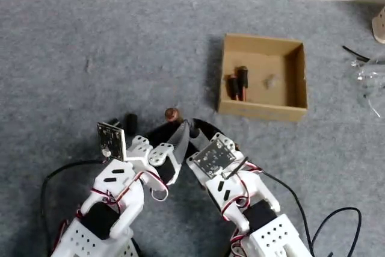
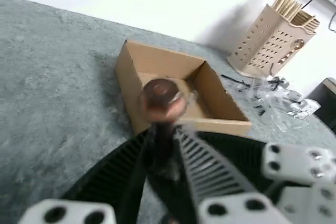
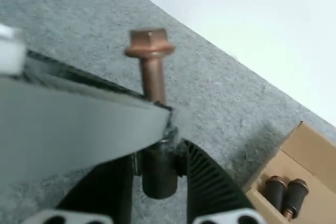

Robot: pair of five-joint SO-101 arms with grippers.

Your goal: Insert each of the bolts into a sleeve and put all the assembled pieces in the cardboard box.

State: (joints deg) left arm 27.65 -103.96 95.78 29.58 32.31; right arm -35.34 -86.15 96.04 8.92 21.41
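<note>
A copper bolt [image 1: 172,114] stands head up between the two arms. My left gripper [image 2: 163,136] is opening around its shaft below the head [image 2: 161,98]. My right gripper [image 3: 157,157] is shut on a black sleeve [image 3: 157,174], and the bolt's shaft [image 3: 154,82] runs down into it. The left gripper's grey finger [image 3: 79,124] crosses in front there. Both grippers meet left of the cardboard box [image 1: 295,76], which holds two assembled pieces [image 1: 236,82]. Two loose black sleeves [image 1: 131,120] lie by the left arm.
A cream utensil holder [image 2: 273,40] and clear plastic bags [image 2: 273,98] sit beyond the box, at the table's far right [image 1: 367,70]. Grey carpet covers the table. Cables trail from both arm bases.
</note>
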